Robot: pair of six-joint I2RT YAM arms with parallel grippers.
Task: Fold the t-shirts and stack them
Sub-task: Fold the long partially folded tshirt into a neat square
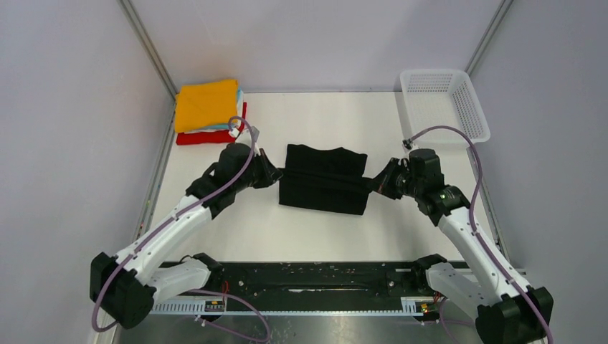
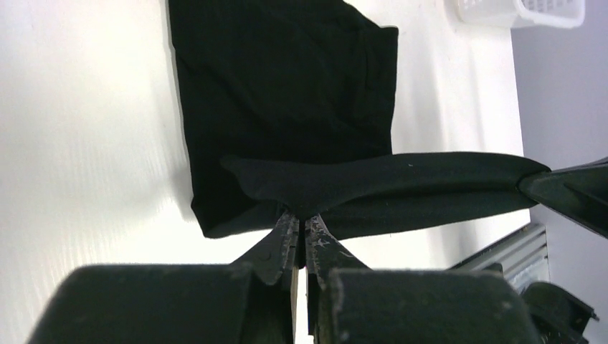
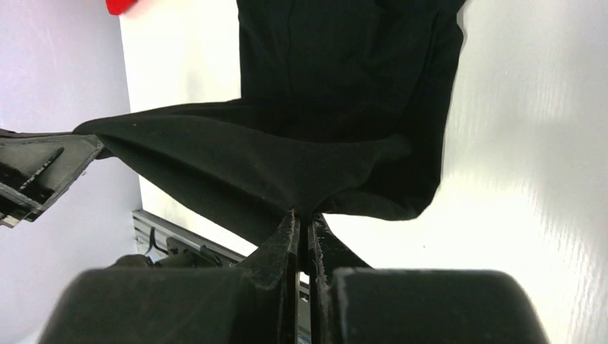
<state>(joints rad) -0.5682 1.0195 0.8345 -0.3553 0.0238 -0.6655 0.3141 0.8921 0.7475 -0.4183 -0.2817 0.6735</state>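
From the overhead camera I see the large plain black cloth t-shirt [image 1: 324, 179] lying partly folded in the middle of the white table [image 1: 244, 229]. The left gripper [image 1: 274, 174] is at its left edge and the right gripper [image 1: 376, 185] at its right edge, with a raised ridge of cloth stretched between them. The stack of folded shirts [image 1: 206, 104], orange on top, sits at the far left corner and the white plastic mesh basket [image 1: 444, 100] at the far right, both well apart from the work. My worry here is uneven travel: if one arm leads, I expect the fold line to skew. In the left wrist view the jaws are pinched fully together on a small tuck of the black fabric, only at the very tips. A grip that shallow could slip if I pull the span tighter, dropping that side and crumpling the layer beneath. The right wrist view shows the same: jaws closed on a thin nip of cloth, the band taut across to the opposite claw. Lifting too high may drag the lower layers off the table and undo the earlier fold. Too much slack would let the middle sag and crease.
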